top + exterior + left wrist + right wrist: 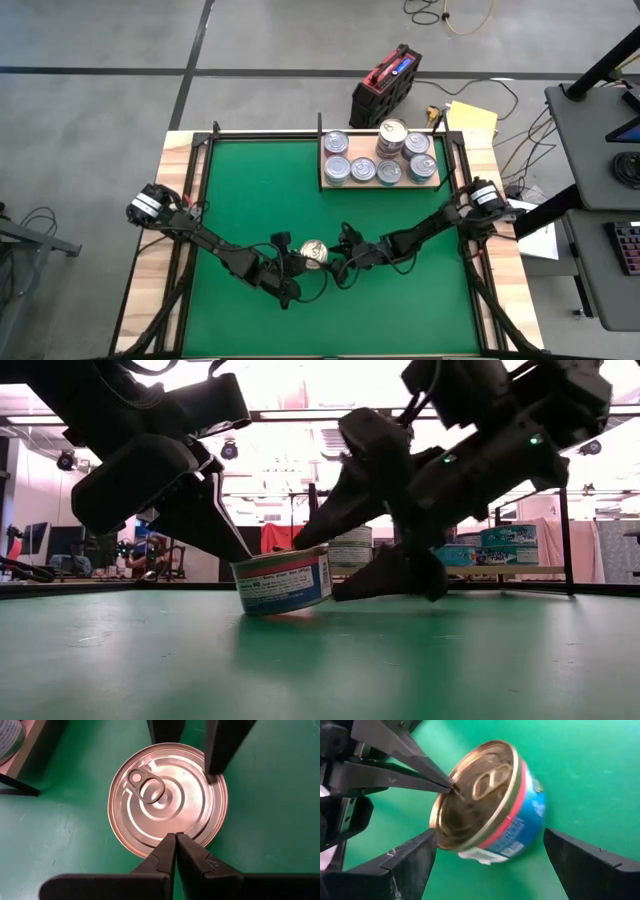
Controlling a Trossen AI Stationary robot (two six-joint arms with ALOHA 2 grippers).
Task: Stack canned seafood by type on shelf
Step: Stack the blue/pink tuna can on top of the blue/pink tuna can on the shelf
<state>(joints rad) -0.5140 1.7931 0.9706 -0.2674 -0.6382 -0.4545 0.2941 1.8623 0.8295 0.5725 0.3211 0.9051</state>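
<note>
At the near middle of the green mat [240,200], one gold-lidded can [314,252] sits between the two grippers, well apart from the pale wooden shelf [380,184] at the far right corner, where the other cans [378,160] stand grouped, one set on top of others. From overhead, the left gripper [297,262] and right gripper [338,258] meet at the can from either side, but their fingers are too small to read there. Seen level with the table, the can [284,581] rests on the mat slightly tilted, its blue, red and white label facing forward, with dark fingers slanting down on both sides. Looking past the left arm's own fingers [165,857], these are pressed together, their joined tips at the lid's rim, across from the ring pull [146,786]. The right wrist camera shows the right gripper's fingers [415,857] spread wide on either side of the can [492,802], not clamped on it, while the left gripper's closed tips [451,785] touch the lid's edge.
</note>
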